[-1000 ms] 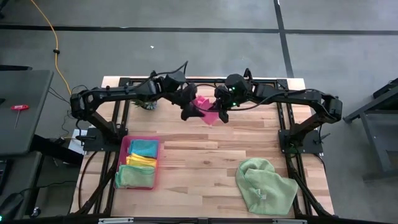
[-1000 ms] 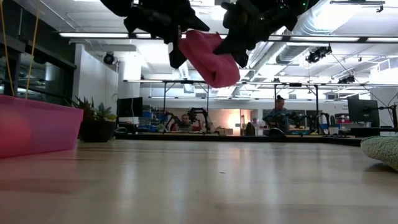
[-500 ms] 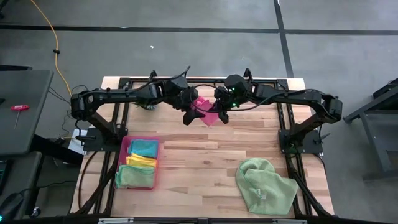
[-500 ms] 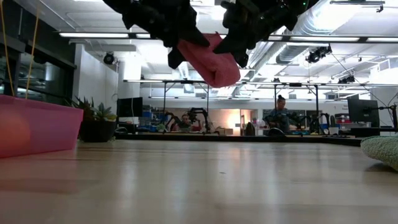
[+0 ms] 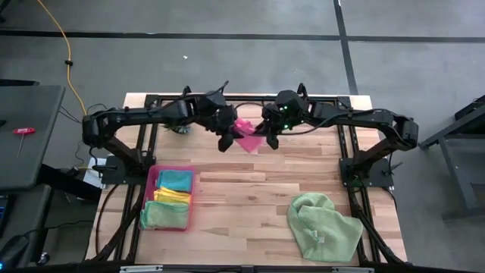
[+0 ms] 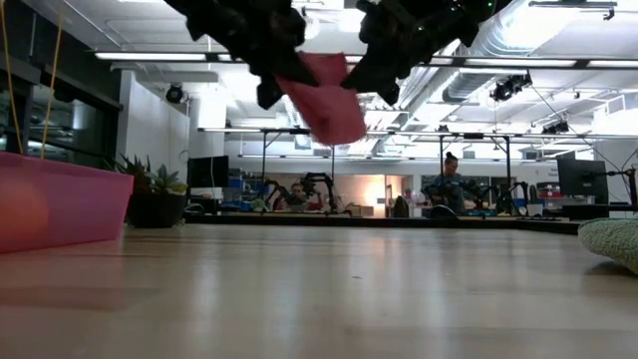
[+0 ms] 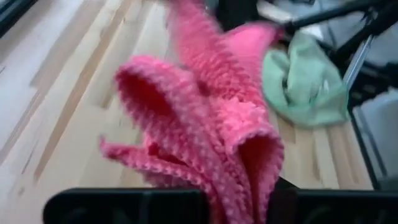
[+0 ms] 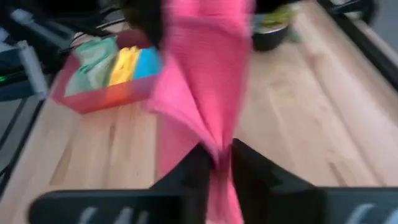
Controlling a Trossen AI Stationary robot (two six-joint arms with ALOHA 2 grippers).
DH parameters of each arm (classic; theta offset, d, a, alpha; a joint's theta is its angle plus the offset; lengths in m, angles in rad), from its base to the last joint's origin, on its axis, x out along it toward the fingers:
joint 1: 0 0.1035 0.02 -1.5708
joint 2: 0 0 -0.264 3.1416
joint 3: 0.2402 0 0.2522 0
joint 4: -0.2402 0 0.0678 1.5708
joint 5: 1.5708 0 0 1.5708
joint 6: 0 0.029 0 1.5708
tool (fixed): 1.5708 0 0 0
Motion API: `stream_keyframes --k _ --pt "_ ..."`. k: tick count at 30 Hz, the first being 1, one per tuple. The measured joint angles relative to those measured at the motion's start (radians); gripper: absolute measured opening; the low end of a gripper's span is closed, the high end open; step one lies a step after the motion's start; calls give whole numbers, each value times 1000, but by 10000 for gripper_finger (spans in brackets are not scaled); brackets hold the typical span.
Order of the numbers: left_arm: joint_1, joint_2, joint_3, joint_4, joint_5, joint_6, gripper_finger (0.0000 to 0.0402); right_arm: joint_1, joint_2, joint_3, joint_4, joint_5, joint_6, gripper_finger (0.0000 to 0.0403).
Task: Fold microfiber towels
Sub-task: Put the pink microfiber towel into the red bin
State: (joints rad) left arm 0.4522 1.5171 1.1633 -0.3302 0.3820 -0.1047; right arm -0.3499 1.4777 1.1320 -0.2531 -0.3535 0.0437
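Hot pink towel hangs mid-air over the far bench, pinched by both: left gripper jaws pressed together on it, right gripper jaws pinching an edge. Risk: right's thin pinch slips, towel drops bunched.

Pink towel looks fuzzy, nubbly cloth; beneath it the desk shows pale, smooth, faintly glossy wood planks; the tray beside is translucent pink plastic.
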Motion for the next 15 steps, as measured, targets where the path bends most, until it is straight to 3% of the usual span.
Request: stream_keyframes --k 8,15 --pt "46 -121 0 -268 -11 38 3 -85 -72 0 -81 118 -52 189" --pt "-37 -312 -4 -694 -11 85 2 -180 -75 0 -133 136 -1 223"
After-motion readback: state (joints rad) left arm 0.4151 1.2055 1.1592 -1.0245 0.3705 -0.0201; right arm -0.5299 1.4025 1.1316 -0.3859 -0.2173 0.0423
